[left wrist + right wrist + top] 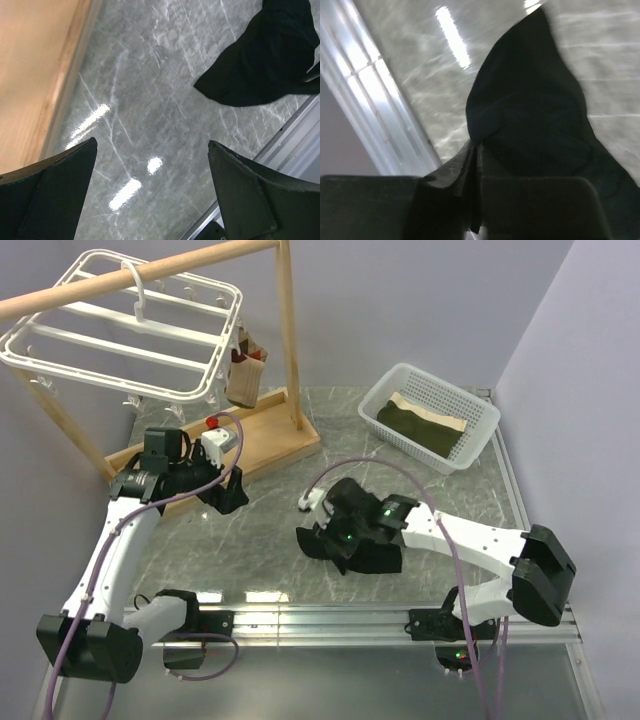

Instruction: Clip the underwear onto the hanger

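The black underwear (375,558) lies bunched on the marble table in front of the right arm. My right gripper (335,532) is shut on an edge of it. In the right wrist view the fingers (445,175) are pressed together with black fabric between them, and the underwear (535,110) hangs ahead over the table. My left gripper (232,498) is open and empty, raised over the table beside the wooden base. In the left wrist view its gripper (151,145) frames bare marble, with the underwear (260,65) at the upper right. The white hanger (130,330) hangs from the wooden pole at the far left.
The wooden pole stand (290,340) and its base (250,445) stand at the back left, with a small brown garment (245,370) clipped under the rack. A white mesh basket (478,435) holding an olive-and-tan folded cloth (425,420) sits at the back right. A metal rail (330,618) runs along the near edge.
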`<action>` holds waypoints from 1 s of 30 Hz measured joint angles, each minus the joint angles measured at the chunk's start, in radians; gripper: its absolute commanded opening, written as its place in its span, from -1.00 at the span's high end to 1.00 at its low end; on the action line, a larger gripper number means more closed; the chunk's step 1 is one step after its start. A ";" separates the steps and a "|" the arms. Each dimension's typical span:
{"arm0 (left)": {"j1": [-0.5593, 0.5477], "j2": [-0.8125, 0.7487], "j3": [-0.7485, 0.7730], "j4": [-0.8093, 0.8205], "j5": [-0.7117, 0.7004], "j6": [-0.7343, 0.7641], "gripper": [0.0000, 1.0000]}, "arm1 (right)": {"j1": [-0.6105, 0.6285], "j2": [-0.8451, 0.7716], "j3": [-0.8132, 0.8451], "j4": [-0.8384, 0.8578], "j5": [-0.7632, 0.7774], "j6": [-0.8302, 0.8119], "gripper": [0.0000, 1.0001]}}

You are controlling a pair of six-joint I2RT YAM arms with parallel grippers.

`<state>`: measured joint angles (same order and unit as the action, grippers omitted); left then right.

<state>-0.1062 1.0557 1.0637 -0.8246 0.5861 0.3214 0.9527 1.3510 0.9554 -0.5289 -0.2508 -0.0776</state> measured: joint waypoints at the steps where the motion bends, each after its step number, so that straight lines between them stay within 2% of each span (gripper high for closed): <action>1: 0.000 0.012 0.002 -0.006 0.002 0.004 -0.99 | 0.027 0.011 -0.002 -0.006 0.002 -0.002 0.01; 3: 0.000 0.032 0.003 -0.021 0.005 0.016 -0.99 | 0.062 0.033 0.000 -0.014 0.004 -0.021 -0.47; 5: 0.000 0.051 0.005 -0.037 0.011 0.035 -0.99 | 0.069 0.047 0.011 -0.035 0.005 -0.038 -0.59; 9: -0.018 0.086 0.010 -0.068 0.015 0.076 -0.99 | -0.021 0.004 0.046 -0.083 -0.027 -0.047 -0.57; 14: -0.139 0.132 0.005 -0.048 -0.022 0.083 -0.94 | -0.326 -0.101 0.086 -0.114 -0.081 -0.054 -0.39; 17: -0.245 0.181 -0.005 0.007 -0.072 0.072 -0.79 | -0.444 -0.110 0.078 -0.136 -0.067 -0.071 -0.34; 21: -0.385 0.322 -0.002 0.082 -0.158 0.035 -0.63 | -0.558 -0.033 0.057 -0.194 -0.053 -0.097 -0.30; 24: -0.461 0.463 0.011 0.103 -0.208 0.008 -0.59 | -0.632 0.071 0.058 -0.224 -0.052 -0.103 -0.29; 27: -0.504 0.581 0.025 0.103 -0.221 -0.028 -0.60 | -0.678 0.153 0.058 -0.252 -0.043 -0.103 -0.29; 30: -0.510 0.637 0.030 0.098 -0.210 -0.066 -0.58 | -0.685 0.192 0.058 -0.267 -0.042 -0.103 -0.29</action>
<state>-0.6167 1.6928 1.0939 -0.7265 0.3759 0.2554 0.2676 1.5433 1.0130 -0.7959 -0.2932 -0.1810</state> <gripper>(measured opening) 0.798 0.645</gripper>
